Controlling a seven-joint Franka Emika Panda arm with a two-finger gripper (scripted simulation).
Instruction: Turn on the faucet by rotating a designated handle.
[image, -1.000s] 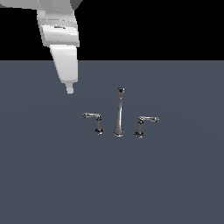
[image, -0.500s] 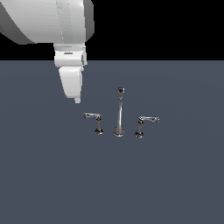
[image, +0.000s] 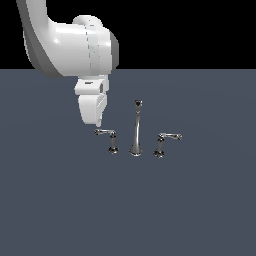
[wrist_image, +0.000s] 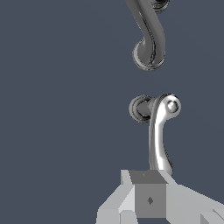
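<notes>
The chrome faucet has a tall slender spout (image: 136, 129) in the middle and a short handle on each side. The designated handle (image: 112, 140) stands at the exterior view's left of the spout, and its thin lever arm (image: 103, 132) points leftward. My gripper (image: 98, 123) hangs just above the free end of that lever, fingers together with nothing between them. In the wrist view the handle (wrist_image: 159, 131) runs from its post down to my gripper (wrist_image: 148, 183), and the lever's end is hidden behind the fingers. The spout (wrist_image: 148, 39) lies beyond it.
The mirror-image handle (image: 161, 144) with a rightward arm stands on the other side of the spout. The set sits on a flat dark grey surface (image: 128, 210). My big white arm (image: 75, 47) fills the upper part of the exterior view's left.
My arm has come down and moved toward the exterior view's right. The gripper tip has dropped from well above the lever to just over its free end. The faucet has not moved.
</notes>
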